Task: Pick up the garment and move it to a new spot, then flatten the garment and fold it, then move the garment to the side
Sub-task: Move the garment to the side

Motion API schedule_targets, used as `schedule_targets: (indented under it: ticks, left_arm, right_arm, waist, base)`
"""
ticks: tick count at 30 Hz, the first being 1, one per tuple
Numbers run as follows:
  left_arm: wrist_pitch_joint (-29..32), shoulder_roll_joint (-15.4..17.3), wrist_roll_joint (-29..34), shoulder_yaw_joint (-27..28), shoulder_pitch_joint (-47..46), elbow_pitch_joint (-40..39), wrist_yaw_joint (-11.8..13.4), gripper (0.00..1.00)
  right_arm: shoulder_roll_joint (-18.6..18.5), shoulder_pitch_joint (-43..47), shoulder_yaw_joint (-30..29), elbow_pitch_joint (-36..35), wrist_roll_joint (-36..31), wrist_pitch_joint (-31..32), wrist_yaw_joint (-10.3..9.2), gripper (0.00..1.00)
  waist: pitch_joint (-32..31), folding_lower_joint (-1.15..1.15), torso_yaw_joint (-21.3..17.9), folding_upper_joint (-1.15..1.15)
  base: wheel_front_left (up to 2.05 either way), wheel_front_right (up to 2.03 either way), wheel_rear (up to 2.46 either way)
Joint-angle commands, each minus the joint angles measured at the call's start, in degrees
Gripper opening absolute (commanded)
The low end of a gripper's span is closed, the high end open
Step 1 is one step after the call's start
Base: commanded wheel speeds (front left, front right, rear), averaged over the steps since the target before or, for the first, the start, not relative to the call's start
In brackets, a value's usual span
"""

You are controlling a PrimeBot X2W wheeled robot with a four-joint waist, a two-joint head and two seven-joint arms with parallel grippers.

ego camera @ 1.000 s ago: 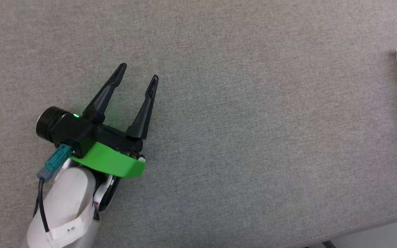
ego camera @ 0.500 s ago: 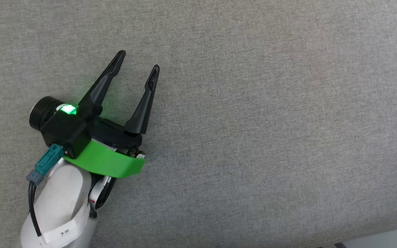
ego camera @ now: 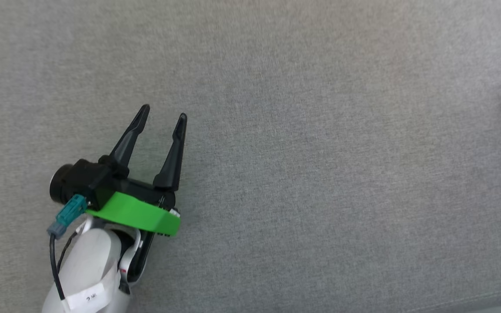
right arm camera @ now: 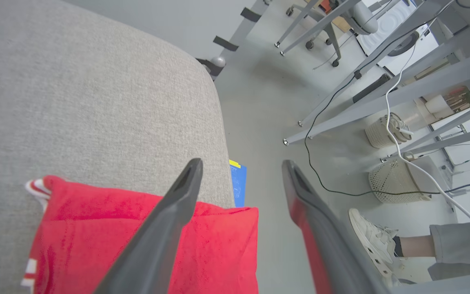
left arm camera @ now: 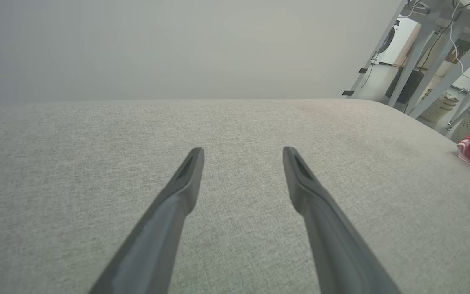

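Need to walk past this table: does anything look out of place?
The garment lies at the edge of the table; in the right wrist view its corner seems to hang past the edge, so it could slip off. Nothing else stands out.

garment [right arm camera: 80,232] on table [right arm camera: 76,102], R edge

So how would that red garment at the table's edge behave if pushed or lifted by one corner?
Probably floppy: the garment is soft cloth lying flat, so a lifted corner would likely drape and unfold. On the textured grey table it may bunch rather than slide. One corner seems to overhang the edge, so a push outward could drop it.
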Motion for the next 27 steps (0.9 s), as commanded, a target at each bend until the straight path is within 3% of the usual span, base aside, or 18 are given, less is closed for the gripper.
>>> schedule_targets:
  ticks: [1, 16, 27]
  left_arm:
    - [-0.3, -0.5, -0.4, 0.9, 1.2, 0.4, 0.2, 1.00]
    - [-0.3, -5.0, 0.7, 5.8, 9.7, 2.8, -0.3, 1.00]
    - [-0.3, -7.3, 3.1, 8.3, 13.5, 4.0, -0.7, 1.00]
  right_arm:
    - [1.3, 1.1, 0.6, -2.5, 1.4, -0.3, -0.05, 1.00]
    - [16.0, 16.8, -0.2, -27.2, 8.2, -1.7, -0.05, 1.00]
    - [25.3, 28.5, 1.1, -31.8, 6.6, -6.7, -0.05, 1.00]
  waist:
    - [-7.5, 0.00, 2.0, 0.00]
    - [-19.2, 0.00, 7.4, 0.00]
    - [-23.1, 0.00, 9.9, 0.00]
  base:
    - [0.00, 0.00, 0.00]
    - [0.00, 0.00, 0.00]
    - [0.00, 0.00, 0.00]
